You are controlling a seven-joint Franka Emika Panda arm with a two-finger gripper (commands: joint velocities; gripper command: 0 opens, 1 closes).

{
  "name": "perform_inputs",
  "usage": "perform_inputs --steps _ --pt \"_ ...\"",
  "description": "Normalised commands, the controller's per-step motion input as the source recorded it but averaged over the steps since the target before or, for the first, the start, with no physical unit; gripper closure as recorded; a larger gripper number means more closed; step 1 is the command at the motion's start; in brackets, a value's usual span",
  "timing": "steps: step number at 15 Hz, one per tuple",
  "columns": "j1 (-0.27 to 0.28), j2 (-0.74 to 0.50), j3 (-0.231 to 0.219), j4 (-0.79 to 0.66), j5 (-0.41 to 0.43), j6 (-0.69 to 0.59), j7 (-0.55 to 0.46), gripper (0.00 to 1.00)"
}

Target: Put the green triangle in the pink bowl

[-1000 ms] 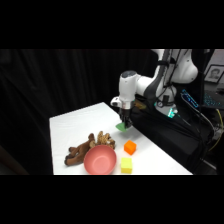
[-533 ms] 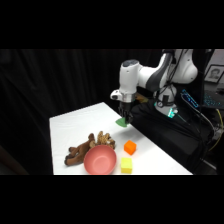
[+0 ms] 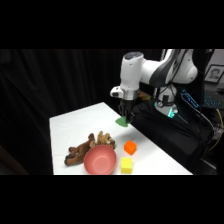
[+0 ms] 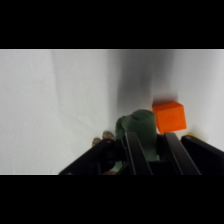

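The white counter (image 3: 75,127) fills the lower centre of the side view; the arm reaches in from the upper right, its gripper (image 3: 124,118) at centre frame, above the counter's far edge. The brown plush toy (image 3: 86,148) lies at lower left, touching the pink bowl (image 3: 100,160) just below it. The fingers (image 4: 136,150) are closed on the green triangle (image 4: 136,126) — lifted clear of the counter; the orange block (image 3: 130,147) and yellow cube (image 3: 126,165) sit right of the bowl.

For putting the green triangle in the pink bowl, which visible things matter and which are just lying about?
Part of the job:
- green triangle, at the claw
- pink bowl, near the table's front edge

Just lying about:
- orange block
- yellow cube
- brown plush toy, behind the bowl
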Motion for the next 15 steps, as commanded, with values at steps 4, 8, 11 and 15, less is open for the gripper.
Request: perform_inputs --steps 4,8,11,15 --pt "-0.022 0.12 0.110 0.35 0.056 -0.21 0.09 0.93" --pt "-0.012 0.29 0.061 0.43 0.068 -0.15 0.07 0.93" --pt "0.013 0.30 0.031 0.46 0.113 -0.19 0.03 0.93" --pt "0.047 0.28 0.021 0.50 0.115 -0.24 0.03 0.93"
